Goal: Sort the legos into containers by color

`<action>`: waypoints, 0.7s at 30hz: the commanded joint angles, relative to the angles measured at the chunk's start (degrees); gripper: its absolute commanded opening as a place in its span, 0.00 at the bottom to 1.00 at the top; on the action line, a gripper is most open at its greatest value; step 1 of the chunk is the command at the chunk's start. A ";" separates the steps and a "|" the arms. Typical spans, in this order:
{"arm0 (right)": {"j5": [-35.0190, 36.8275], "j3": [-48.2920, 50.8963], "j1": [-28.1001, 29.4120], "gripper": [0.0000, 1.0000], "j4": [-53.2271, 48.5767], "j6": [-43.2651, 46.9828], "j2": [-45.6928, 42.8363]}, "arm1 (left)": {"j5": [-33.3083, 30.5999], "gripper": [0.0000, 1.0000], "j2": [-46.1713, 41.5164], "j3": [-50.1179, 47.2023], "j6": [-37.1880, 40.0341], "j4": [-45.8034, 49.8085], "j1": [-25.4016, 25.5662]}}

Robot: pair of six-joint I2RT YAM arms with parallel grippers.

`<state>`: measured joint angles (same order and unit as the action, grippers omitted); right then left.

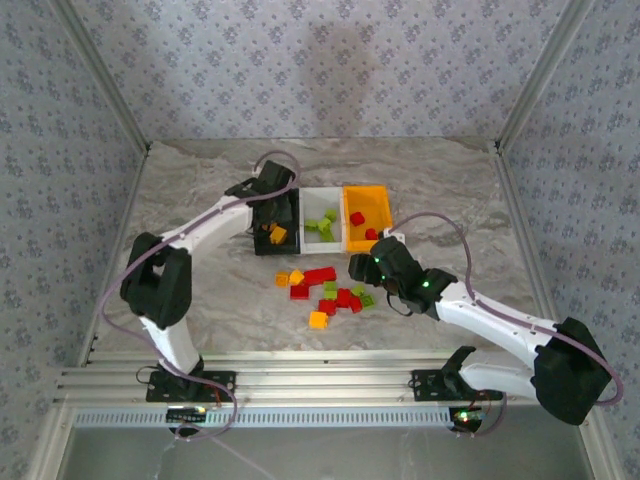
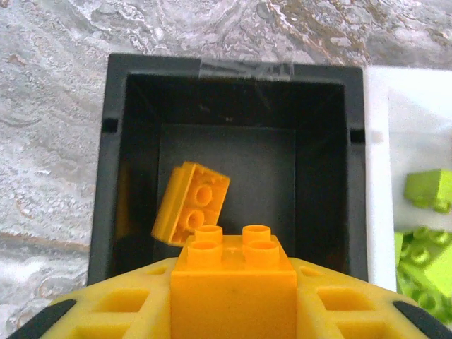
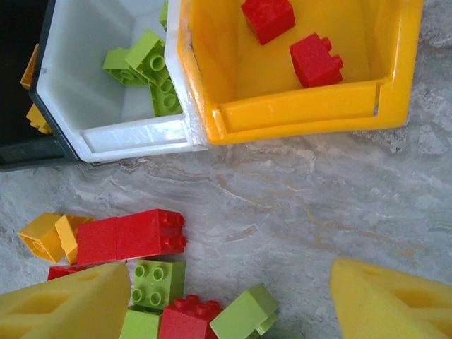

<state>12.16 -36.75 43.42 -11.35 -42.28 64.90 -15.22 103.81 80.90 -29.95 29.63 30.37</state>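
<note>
We see the left gripper clamped on an orange-yellow brick above the black bin. A second yellow brick lies tilted inside, near the bin's left wall. Next along, the white bin holds lime green bricks, and the orange-yellow bin holds two red bricks. The right gripper hangs with jaws apart over the loose pile, between the bins and the near edge of the tabletop.

My top camera sits above and behind my arm bases, looking down over the whole table. My left wrist camera looks closely down into the black bin. My right wrist camera hangs low over the loose legos, facing the orange-yellow bin. Both wrist views catch the white bin.
</note>
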 commanded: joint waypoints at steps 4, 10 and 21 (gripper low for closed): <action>-2.38 1.22 0.09 0.77 -4.06 -1.62 -1.92 | 0.20 0.65 2.27 7.38 0.83 5.96 -0.77; -3.26 1.56 0.68 0.77 -7.52 -2.16 -1.89 | 4.63 0.88 -7.02 5.84 -0.44 3.79 2.22; -3.58 4.07 4.08 0.76 -4.64 -2.35 2.29 | 2.06 0.99 -30.73 -21.85 -5.45 -4.79 19.16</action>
<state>8.73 -33.28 46.65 -16.82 -44.36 66.08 -12.56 75.46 66.78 -31.66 25.82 48.69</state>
